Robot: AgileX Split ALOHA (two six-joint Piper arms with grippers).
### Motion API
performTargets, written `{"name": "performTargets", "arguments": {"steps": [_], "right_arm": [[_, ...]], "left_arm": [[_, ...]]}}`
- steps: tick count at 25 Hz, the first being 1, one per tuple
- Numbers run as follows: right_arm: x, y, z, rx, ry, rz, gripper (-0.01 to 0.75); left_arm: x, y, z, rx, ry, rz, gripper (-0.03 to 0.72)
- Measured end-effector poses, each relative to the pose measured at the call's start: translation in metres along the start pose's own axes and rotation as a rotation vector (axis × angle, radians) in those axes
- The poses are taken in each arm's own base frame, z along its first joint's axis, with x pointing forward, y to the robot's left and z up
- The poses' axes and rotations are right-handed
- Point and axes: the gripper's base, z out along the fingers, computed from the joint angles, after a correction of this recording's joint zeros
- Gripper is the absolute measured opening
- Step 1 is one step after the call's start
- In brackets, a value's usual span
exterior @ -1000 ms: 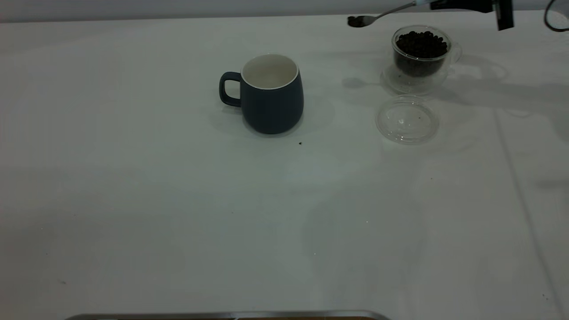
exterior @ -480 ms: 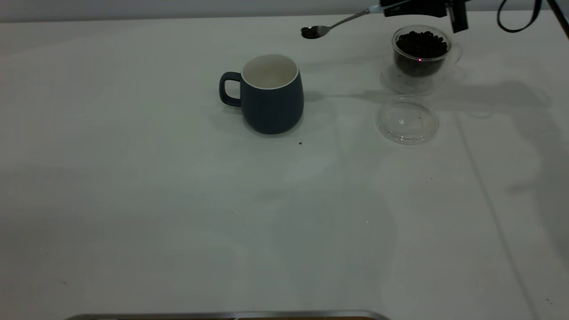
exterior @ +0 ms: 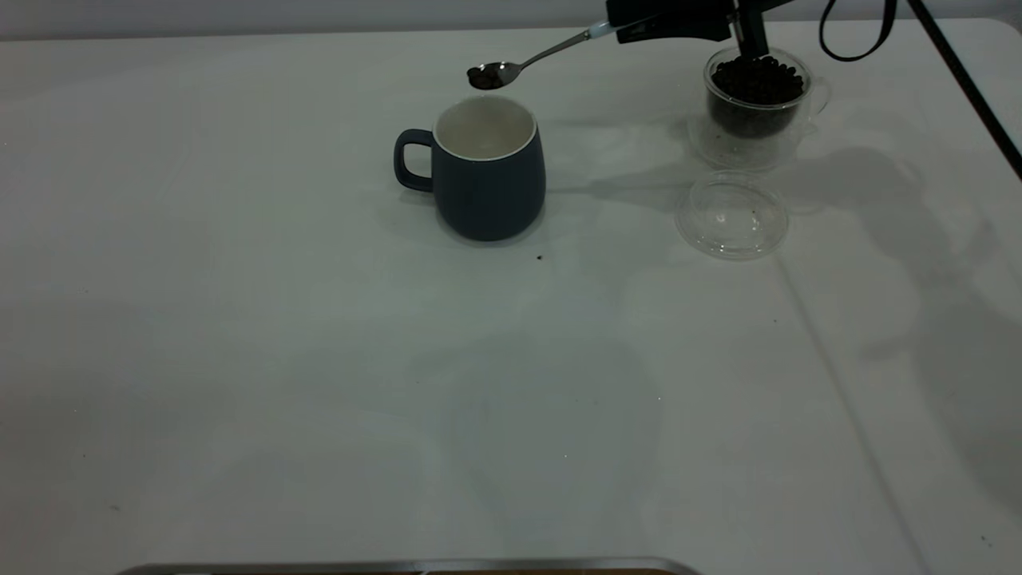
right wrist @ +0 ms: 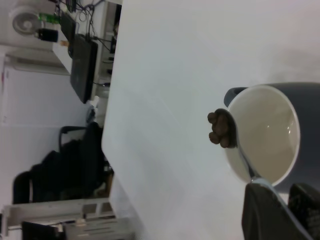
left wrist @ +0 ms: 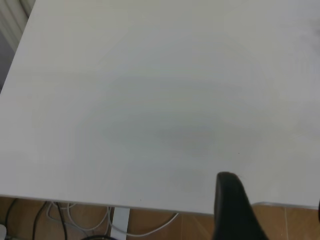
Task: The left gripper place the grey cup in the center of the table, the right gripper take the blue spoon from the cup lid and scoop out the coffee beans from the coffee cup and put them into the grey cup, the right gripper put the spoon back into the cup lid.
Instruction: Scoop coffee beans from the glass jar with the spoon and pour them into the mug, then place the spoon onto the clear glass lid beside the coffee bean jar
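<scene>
Since a second earlier, the right end effector had carried the clamped blue spoon from beside the coffee cup to the grey cup's rim; coffee beans aboard, tipping judged next. Cup lid right of grey cup; surface. Left end effector open and empty.

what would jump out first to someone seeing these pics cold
The spoon, heaped with coffee beans, hangs just above the far rim of the grey cup near the table's middle, held by the right end effector reaching in from the far right. Behind it, to the right, stands the glass coffee cup full of dark beans, its clear cup lid lying empty in front of it.
</scene>
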Motion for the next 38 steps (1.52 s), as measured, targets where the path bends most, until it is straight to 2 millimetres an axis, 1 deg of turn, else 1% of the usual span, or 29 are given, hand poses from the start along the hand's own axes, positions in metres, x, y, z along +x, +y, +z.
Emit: {"name": "performTargets", "arguments": {"steps": [8,15,18,21,25,29,31,32,35,38], "right_arm": [[-0.003,-0.003,0.003,0.057,-0.030,-0.208,0.100],[-0.001,0.000,0.003,0.025,0.000,-0.452,0.100],[-0.003,0.009,0.001,0.028,0.001,-0.543,0.100],[-0.010,0.024,-0.004,0.051,-0.022,-0.631,0.100],[-0.014,0.040,-0.011,0.075,-0.014,-0.682,0.100],[-0.018,0.072,-0.031,0.125,0.034,-0.751,0.100],[-0.020,0.093,-0.049,0.164,0.058,-0.790,0.100],[-0.021,0.103,-0.061,0.183,0.059,-0.794,0.100],[-0.022,0.124,-0.101,0.236,0.058,-0.779,0.100],[-0.021,0.135,-0.139,0.276,0.010,-0.730,0.100]], "left_arm": [[0.000,0.000,0.000,0.000,0.000,0.000,0.474],[0.000,0.000,0.000,0.000,0.000,0.000,0.474],[0.000,0.000,0.000,0.000,0.000,0.000,0.474],[0.000,0.000,0.000,0.000,0.000,0.000,0.474],[0.000,0.000,0.000,0.000,0.000,0.001,0.474],[0.000,0.000,0.000,0.000,0.000,0.001,0.474],[0.000,0.000,0.000,0.000,0.000,0.003,0.474],[0.000,0.000,0.000,0.000,0.000,0.003,0.474],[0.000,0.000,0.000,0.000,0.000,0.003,0.474],[0.000,0.000,0.000,0.000,0.000,0.003,0.474]]}}
